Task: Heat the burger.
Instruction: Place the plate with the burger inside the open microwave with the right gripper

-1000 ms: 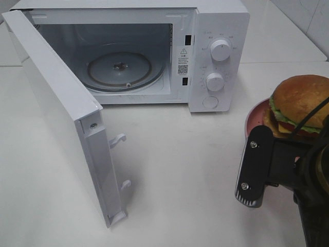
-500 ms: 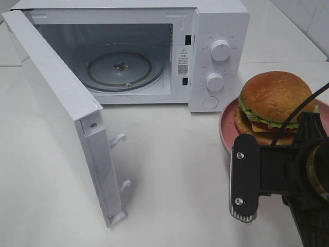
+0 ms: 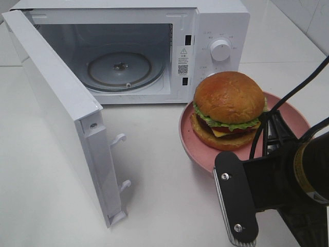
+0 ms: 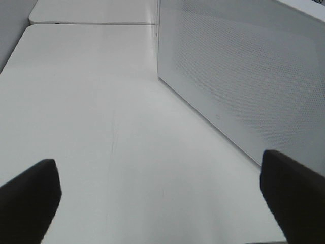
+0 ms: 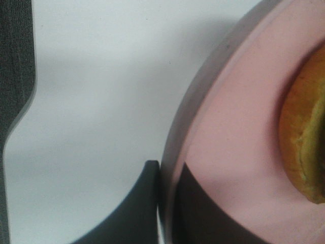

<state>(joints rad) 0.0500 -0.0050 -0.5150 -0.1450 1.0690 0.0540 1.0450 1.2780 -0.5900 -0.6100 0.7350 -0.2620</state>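
At 3 o'clock in the high view, burger (image 3: 229,105) sits on pink plate (image 3: 186,135), just at 5 o'clock from the open microwave (image 3: 216,25) cavity. Right tool (image 5: 163,201) is pinched narrow on the plate rim, one finger over and one under. Can't tell if the plate is lifted or resting on the desk (image 3: 164,206). Left tool (image 4: 161,198) is wide and empty, low over the desk beside the microwave's perforated open door.

Risks, as judgement:
- Single thin pinch at the plate's 5 o'clock edge, load sits toward 10 o'clock. Plate could droop or twist in the tool, and the burger could slide off or shed its top bun.
- Rim could slip out of the pinch, since glossy plate and small contact.
- Plate is right under the control panel. Heading to 11 o'clock, its far rim could clip the cavity frame.
- Tall bun may brush the cavity roof if carried high.
- Off-centre drop on the glass turntable (image 3: 119,68) would mean wobble.
- Door (image 3: 56,103) stands at 9 o'clock, clear of the path but close on a wide swing.
- Black cable (image 3: 295,90) hangs over the plate and could snag.

Counts: burger 1, plate 1, microwave 1, door 1, turntable 1, knob (image 3: 220,49) 1 visible (panel below it hidden by bun), latch hooks (image 3: 118,139) 2, tools 2.
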